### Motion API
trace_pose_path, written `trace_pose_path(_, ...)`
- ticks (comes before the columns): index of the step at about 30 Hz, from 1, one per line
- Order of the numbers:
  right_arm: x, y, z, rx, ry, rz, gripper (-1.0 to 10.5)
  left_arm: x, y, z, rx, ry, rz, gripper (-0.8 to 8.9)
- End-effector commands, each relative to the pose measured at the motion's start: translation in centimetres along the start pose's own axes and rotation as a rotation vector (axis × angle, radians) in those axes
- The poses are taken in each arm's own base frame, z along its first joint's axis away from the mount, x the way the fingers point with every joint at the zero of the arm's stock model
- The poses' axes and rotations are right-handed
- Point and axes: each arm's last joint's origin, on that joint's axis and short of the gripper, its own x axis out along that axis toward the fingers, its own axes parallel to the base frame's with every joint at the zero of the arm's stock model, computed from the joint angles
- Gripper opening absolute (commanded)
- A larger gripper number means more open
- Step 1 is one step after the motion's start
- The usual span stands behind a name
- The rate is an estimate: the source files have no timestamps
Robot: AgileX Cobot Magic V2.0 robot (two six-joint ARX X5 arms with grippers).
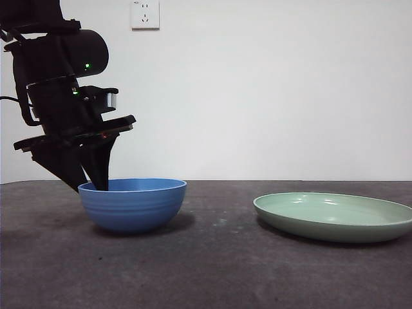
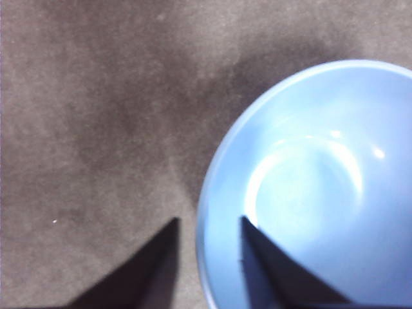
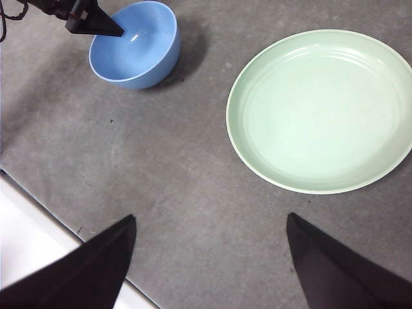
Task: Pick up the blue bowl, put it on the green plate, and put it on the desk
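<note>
Front view is showing the desk carrying everything, with the green plate sitting empty, well apart from the blue bowl, so no transfer is done yet. The bowl is resting on the desk. The left gripper is straddling the bowl's rim, one jaw inside and one outside, spread and not yet clamping. The right gripper is waiting with jaws wide apart. I am judging that grasping, lifting and placing all remain.
</note>
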Motion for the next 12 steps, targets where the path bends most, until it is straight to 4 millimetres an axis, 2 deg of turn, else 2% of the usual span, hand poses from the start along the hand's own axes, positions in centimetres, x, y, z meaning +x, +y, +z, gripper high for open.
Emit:
trace_pose_path(1, -0.28, 0.17, 0.4, -0.003, -0.018, 0.003, 3.8, 0.11, -0.21, 0.57, 0.017, -0.011, 0.002, 0.8)
trace_pose_path(5, -0.28, 0.17, 0.4, -0.003, -0.019, 0.003, 3.8, 0.11, -0.21, 0.59, 0.017, -0.013, 0.002, 0.08)
trace_pose_path(12, -0.28, 0.17, 0.4, -0.003, -0.019, 0.003, 3.8, 0.03, -0.23, 0.68, 0.0, -0.02, 0.001, 0.09)
